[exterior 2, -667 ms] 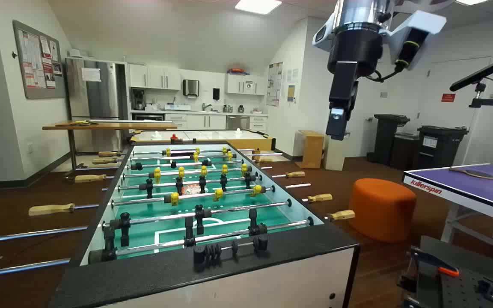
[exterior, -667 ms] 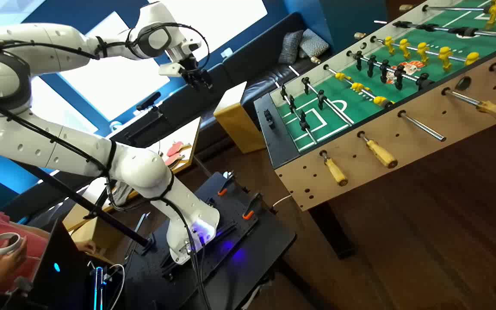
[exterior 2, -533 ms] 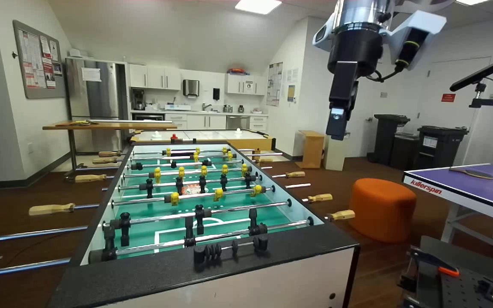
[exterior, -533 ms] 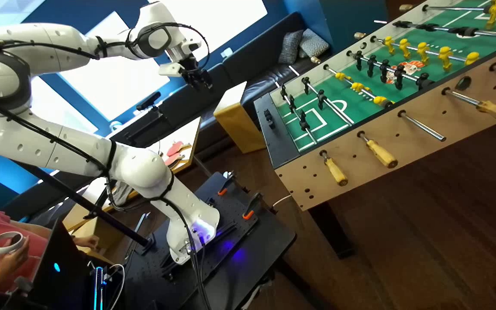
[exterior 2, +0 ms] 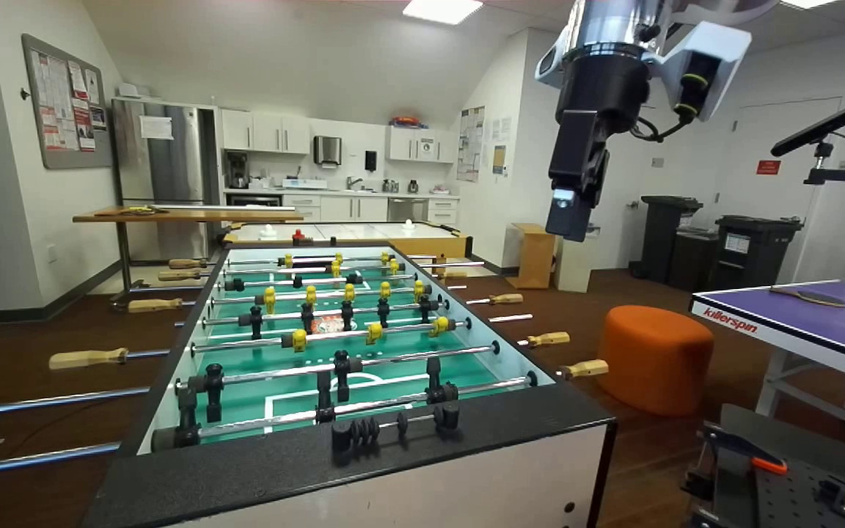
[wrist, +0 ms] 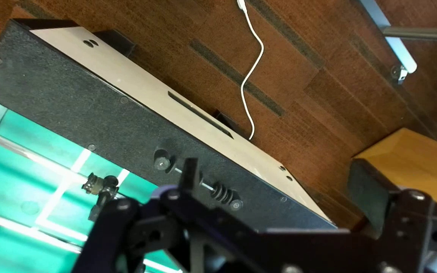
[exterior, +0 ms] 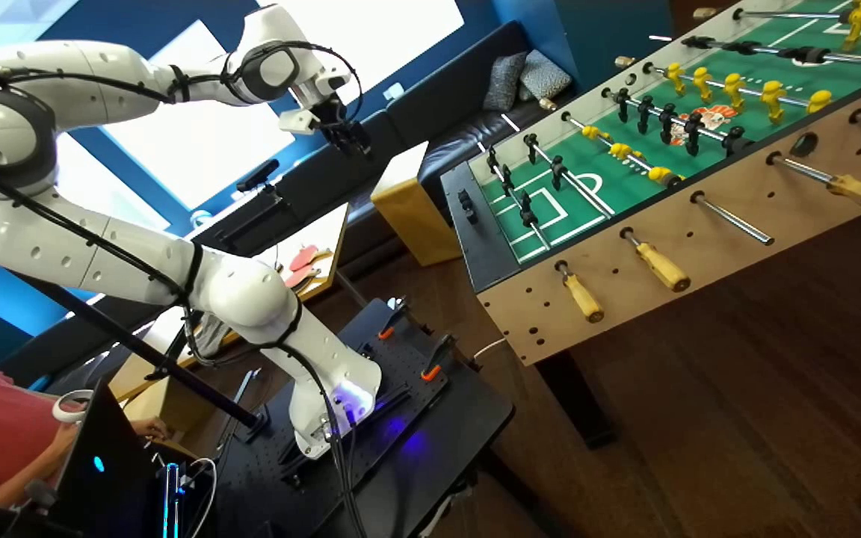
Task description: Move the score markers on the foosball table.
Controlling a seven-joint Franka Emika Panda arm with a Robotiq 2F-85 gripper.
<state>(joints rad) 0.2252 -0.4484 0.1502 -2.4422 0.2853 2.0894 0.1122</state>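
The foosball table's black end rim (exterior 2: pixel 246 469) bears a short thin rod with black score markers (exterior 2: pixel 365 430) between two round posts. Several markers are bunched by one post, one sits mid-rod, and one appears close to the far post. The markers also show in an exterior view (exterior: pixel 467 205) and in the wrist view (wrist: pixel 222 193). My gripper (wrist: pixel 280 182) is open and empty in the wrist view, its fingers wide apart. One finger overlaps the mid-rod part and partly hides it. In both exterior views the gripper (exterior: pixel 348 139) (exterior 2: pixel 571 213) hangs well above the table's end, apart from it.
Metal rods with tan handles (exterior: pixel 584 299) stick out of the table's sides. A wooden box (exterior: pixel 417 205) stands beyond the table's end. An orange stool (exterior 2: pixel 656 359) and a purple ping-pong table (exterior 2: pixel 826 315) stand beside it. A white cable (wrist: pixel 247 83) lies on the floor.
The gripper has shifted slightly to the left and tilted a little in an exterior view. The person's hand with the controller has moved toward the laptop. The table and markers have not moved.
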